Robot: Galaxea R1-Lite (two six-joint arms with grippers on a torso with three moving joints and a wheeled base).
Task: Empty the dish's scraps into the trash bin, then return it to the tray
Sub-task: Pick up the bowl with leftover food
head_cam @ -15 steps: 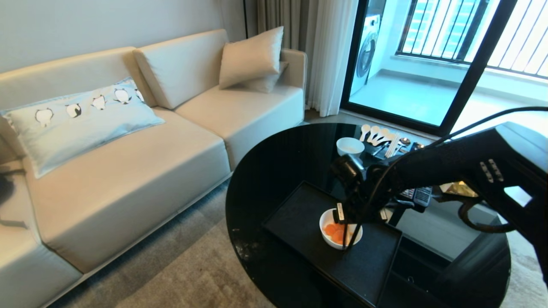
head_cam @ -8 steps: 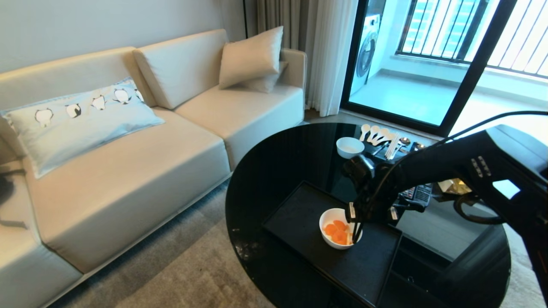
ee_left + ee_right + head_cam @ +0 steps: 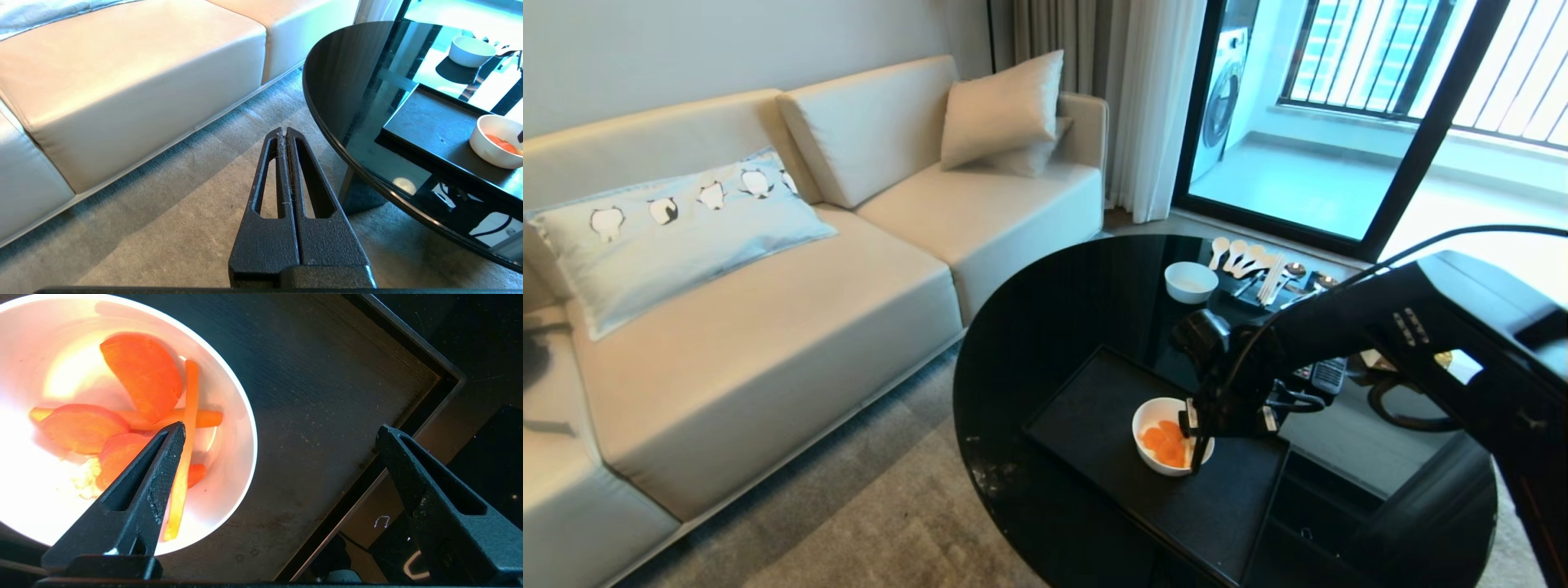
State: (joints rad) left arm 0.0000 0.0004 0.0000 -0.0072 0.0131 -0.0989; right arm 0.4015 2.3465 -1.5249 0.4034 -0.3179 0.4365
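Two arms belong to this robot, and only the right one is at work: its right gripper [image 3: 1194, 445] hangs over the near-right rim of the dish [image 3: 1156, 457], with its jaws spread wide and nothing held between them. In the right wrist view one fingertip [image 3: 173, 437] is poised above the inside of the bowl, over the scraps [image 3: 141, 375], while the other finger stands well outside the wall, above the bare tray [image 3: 327, 396]; the rim of the bowl lies between the two. Whether either finger touches the dish cannot be told. The dish is a plain white deep bowl standing upright on the matte black tray [image 3: 1094, 400], toward the tray's right part, and the tray itself rests on the glossy black round table [image 3: 1029, 327]. Inside the bowl lie orange round slices and a few orange strips, one strip leaning up the wall beside the inner fingertip. Farther back on the table sits a smaller white bowl [image 3: 1191, 280], with a row of pale spoons [image 3: 1241, 257] just beyond it. A cream sofa [image 3: 768, 327] with a penguin-print cushion [image 3: 678, 220] stands to the left of the table. The left gripper [image 3: 284, 134] is parked off the table's edge, above the grey carpet [image 3: 163, 212], its two fingers pressed together and holding nothing.
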